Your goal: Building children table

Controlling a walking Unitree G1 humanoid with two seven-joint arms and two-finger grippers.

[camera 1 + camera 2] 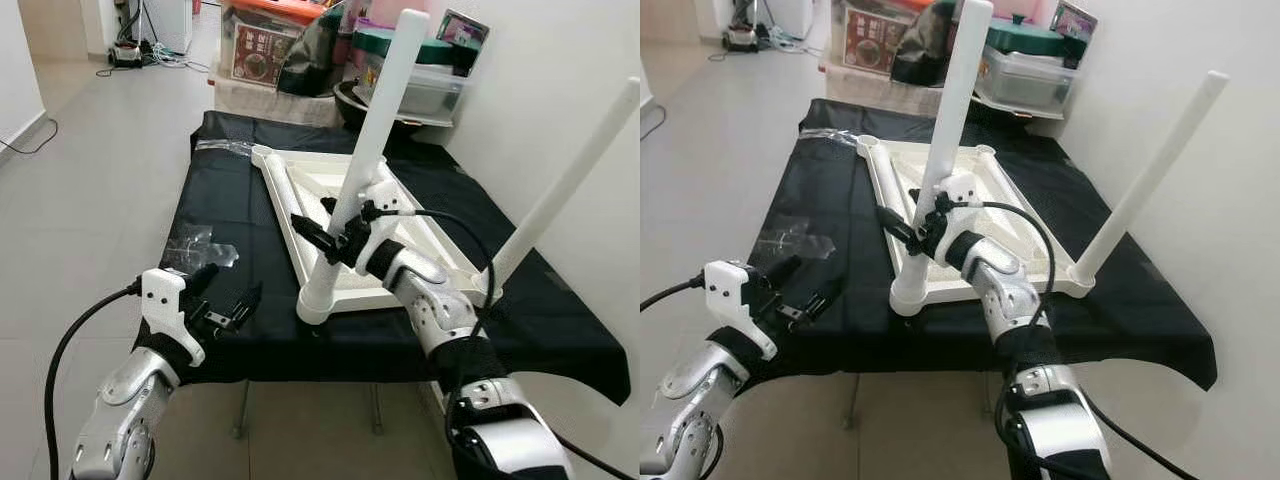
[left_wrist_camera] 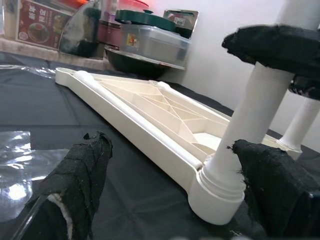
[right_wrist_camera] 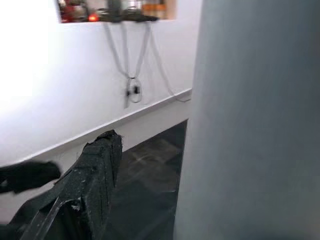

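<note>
While left pincer [image 1: 228,302] open beside tabletop [image 1: 300,185], right pincer [image 1: 335,232] around leg [image 1: 362,160].

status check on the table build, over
Right gripper open around near table leg. Left gripper open, idle at the cloth edge. Tabletop upside down, two legs standing.

Even, bright indoor light fills both head views, the right one somewhat soft, with glare on the crinkled plastic wrap [image 1: 200,245]. In the right wrist view the white leg [image 3: 250,120] beside the fingers [image 3: 95,170] is soft and out of focus, and the wall beyond them is washed out.
</note>
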